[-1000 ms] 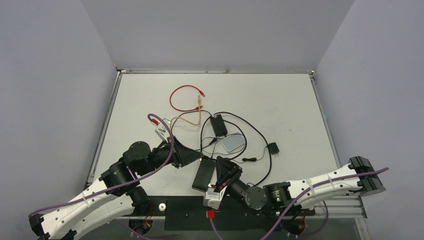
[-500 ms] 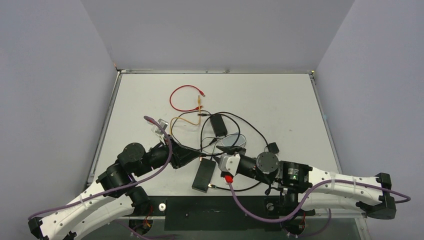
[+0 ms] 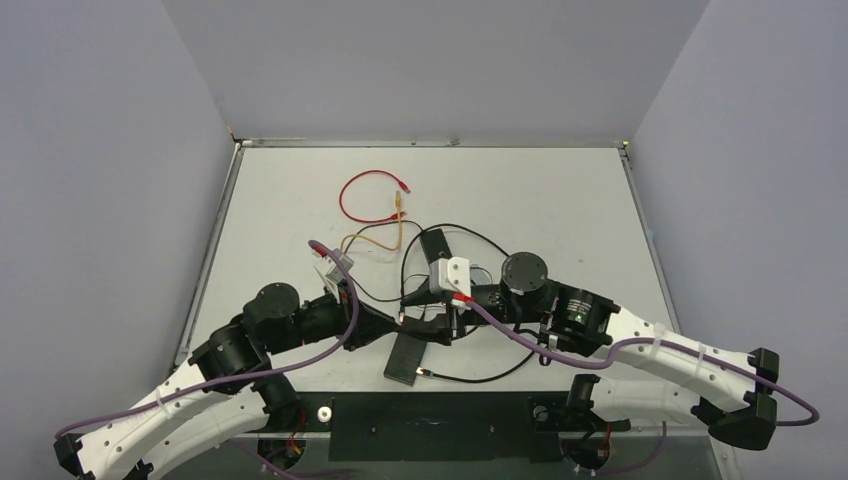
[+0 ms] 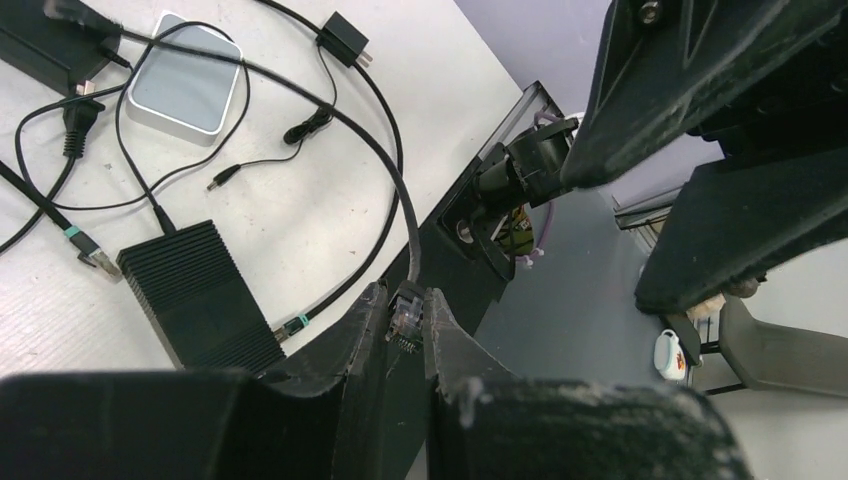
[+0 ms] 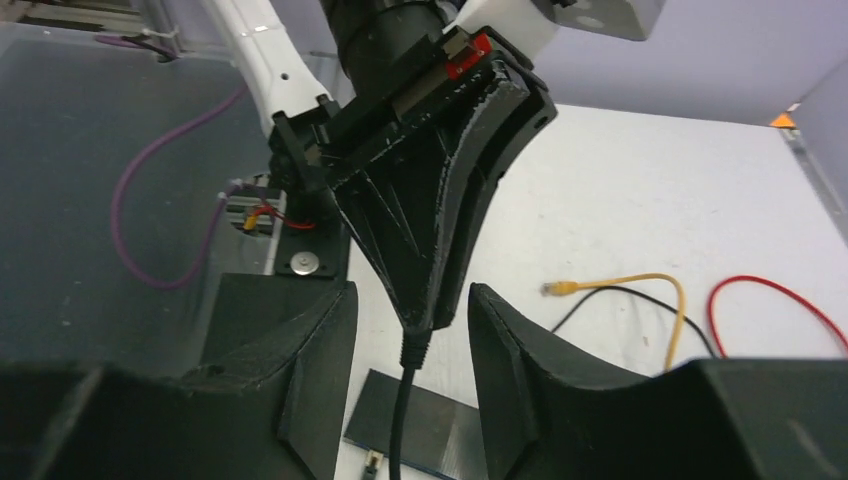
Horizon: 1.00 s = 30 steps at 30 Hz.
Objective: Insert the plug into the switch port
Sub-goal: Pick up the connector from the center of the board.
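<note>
Left gripper (image 4: 405, 297) clenched on plug (image 4: 406, 318). Right gripper (image 5: 410, 298) parted, empty, straddling the left one's tip. Switch (image 3: 407, 355) lies just base-side of plug, long axis roughly near-far. Port face possibly hidden. Left arm nearer.

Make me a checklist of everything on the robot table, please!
Surface: pale table with a metal rim.
Job's things: flat black box near the front edge; plug held, not in a port.
Clutter: grey pad, black brick, wall plug.
Grippers: left gripper shut on the plug; right gripper open, jaws either side of the left gripper's tip.
Cables: red cable and yellow cable lie farther back; black cables loop about.
Surroundings: plain walls; a grey chair and floor beyond the table.
</note>
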Tool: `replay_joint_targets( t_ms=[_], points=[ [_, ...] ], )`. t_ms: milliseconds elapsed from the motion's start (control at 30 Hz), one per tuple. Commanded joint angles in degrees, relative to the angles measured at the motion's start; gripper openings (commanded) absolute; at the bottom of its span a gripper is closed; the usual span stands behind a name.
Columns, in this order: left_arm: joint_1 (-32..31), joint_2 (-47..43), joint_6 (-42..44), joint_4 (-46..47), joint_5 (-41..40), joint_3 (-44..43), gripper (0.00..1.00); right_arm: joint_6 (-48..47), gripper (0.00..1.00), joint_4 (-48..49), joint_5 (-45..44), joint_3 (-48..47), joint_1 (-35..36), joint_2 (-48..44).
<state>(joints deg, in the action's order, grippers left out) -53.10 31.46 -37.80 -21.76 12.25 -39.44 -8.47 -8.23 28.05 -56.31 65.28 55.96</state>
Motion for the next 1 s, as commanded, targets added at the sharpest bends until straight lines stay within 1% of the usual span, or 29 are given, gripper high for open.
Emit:
replay_joint_targets(
  t_ms=[0,133,267,533,867,967],
  points=[
    [0.0,-0.8,3.6,-1.5,1.0,-3.7,0.00,5.3,0.41,-1.3,8.3,-4.0,-0.4,3.9],
    [0.0,-1.8,4.1,-2.8,0.4,-4.0,0.00,6.7,0.41,-2.7,8.6,-5.0,-0.5,6.1],
    [0.0,-2.4,3.9,-4.2,0.1,-4.4,0.00,7.4,0.42,-2.6,8.1,-3.5,-0.4,6.5],
    [-0.1,-4.0,3.5,-5.2,0.0,-6.0,0.00,11.3,0.43,3.6,6.9,1.9,-0.4,5.7],
    [0.0,-4.2,3.1,-4.7,0.3,-5.9,0.00,14.5,0.42,11.3,6.1,4.9,-0.1,6.5],
    [0.0,-4.5,3.0,-4.8,0.4,-5.8,0.00,14.7,0.41,11.9,5.5,4.9,-0.1,6.9]
  ],
)
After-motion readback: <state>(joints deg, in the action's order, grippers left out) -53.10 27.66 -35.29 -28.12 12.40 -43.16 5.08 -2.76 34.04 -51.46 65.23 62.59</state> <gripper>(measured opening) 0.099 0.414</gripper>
